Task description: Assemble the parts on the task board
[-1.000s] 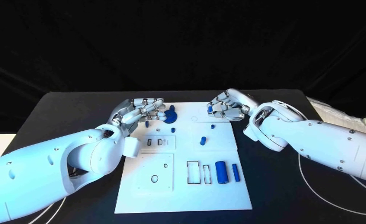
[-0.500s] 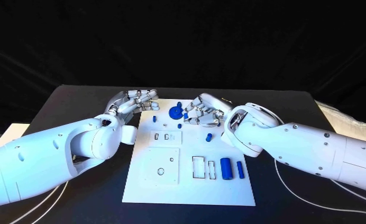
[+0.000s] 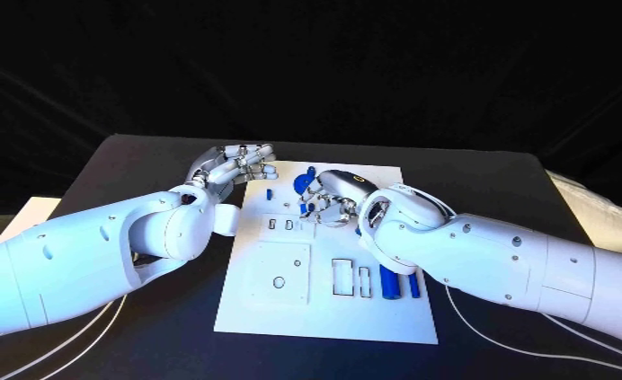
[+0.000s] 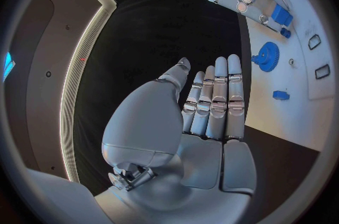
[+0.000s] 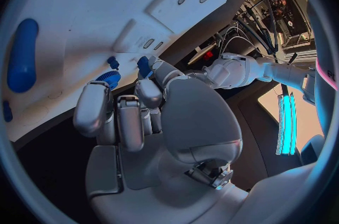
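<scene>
Black bench carrying the task board (image 3: 288, 295): our right hand (image 3: 332, 198), fingers curled, pinches a small blue part (image 5: 144, 65) beside the blue gear (image 3: 302, 185), and may drop it, while our left hand (image 3: 231, 167) hovers wide, empty.

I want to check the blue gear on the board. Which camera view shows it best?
The left wrist view: the blue gear sits unobstructed on the task board, its toothed rim plain. In the head view the gear is small and the right hand partly covers it. In the right wrist view a toothed blue edge peeks past the fingers.
</scene>
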Controlling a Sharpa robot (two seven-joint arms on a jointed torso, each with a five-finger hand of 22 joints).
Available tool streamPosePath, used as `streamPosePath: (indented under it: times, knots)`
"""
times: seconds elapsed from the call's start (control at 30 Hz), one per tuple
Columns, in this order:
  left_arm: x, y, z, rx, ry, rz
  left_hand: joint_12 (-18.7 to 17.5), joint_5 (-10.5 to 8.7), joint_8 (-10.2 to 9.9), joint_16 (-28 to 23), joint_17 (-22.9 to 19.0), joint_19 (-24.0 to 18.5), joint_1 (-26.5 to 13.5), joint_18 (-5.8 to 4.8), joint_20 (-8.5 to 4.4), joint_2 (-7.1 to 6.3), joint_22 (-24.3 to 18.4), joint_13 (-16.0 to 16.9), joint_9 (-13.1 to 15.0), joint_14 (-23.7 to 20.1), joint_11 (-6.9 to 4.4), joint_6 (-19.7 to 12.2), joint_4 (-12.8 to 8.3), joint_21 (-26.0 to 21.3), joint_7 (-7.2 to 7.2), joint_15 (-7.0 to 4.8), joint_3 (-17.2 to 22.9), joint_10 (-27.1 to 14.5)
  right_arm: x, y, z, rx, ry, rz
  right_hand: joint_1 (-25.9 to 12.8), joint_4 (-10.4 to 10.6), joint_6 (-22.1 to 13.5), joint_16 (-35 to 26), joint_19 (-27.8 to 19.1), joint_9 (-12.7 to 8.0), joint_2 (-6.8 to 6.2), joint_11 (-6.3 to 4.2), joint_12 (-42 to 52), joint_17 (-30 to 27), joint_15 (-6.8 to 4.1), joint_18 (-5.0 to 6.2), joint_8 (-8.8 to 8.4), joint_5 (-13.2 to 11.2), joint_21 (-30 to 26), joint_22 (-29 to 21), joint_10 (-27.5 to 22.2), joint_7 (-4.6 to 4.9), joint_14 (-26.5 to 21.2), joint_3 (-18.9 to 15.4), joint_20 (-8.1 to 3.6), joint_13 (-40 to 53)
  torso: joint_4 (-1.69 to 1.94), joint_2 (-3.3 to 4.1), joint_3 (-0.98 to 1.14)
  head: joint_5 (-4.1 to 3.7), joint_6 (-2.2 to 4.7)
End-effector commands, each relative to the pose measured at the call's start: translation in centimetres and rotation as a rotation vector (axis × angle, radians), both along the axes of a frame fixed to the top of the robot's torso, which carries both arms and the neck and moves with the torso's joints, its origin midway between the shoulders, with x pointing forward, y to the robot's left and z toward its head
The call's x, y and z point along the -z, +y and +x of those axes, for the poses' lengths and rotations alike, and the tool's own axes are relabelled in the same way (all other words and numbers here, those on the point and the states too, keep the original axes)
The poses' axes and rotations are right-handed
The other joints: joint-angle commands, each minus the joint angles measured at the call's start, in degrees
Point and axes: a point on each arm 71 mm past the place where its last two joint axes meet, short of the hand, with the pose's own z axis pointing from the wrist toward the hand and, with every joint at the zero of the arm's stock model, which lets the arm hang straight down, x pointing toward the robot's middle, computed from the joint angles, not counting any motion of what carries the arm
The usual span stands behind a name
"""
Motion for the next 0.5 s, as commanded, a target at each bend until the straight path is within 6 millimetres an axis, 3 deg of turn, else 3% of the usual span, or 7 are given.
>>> streamPosePath:
  times: [0.03, 0.5]
  knots:
    - [-0.2, -0.5, -0.1, 0.009, -0.012, -0.015, -0.17, 0.36, -0.21, -0.22, -0.09, -0.33, -0.38, 0.2, 0.15, 0.14, -0.07, -0.09, -0.07, 0.28, 0.09, -0.3, -0.01, -0.3, 0.24, 0.04, 0.29, -0.14, 0.6, 0.4, -0.1, 0.003, -0.005, -0.073, -0.56, -0.23, 0.43, -0.36, -0.5, 0.44, -0.4, -0.08, -0.25, 5.54, -0.18, -0.88, 0.38, 0.31, -0.39, -0.11, -0.52, -0.06, 4.02, 0.31, -0.08, -0.07, 0.04, 0.05, 0.05, 0.41, -0.42]
    - [-0.4, -2.0, -0.7, 0.051, -0.004, -0.032, -0.17, 0.36, -0.21, -0.22, -0.09, -0.33, -0.38, 0.2, 0.15, 0.14, -0.07, -0.09, -0.07, 0.28, 0.09, -0.3, -0.01, -0.3, 0.24, 0.04, 0.29, -0.14, 1.5, 1.4, -0.7, -0.03, 0.015, -0.084, -0.89, -0.21, 0.51, -0.36, -0.53, 0.45, -0.65, -0.06, -0.28, 5.57, -0.18, -0.87, 0.37, 0.53, -0.45, -0.16, -0.47, -0.04, 4.03, 0.33, -0.08, -0.07, -0.15, 0.01, 0.12, 0.59, -0.89]
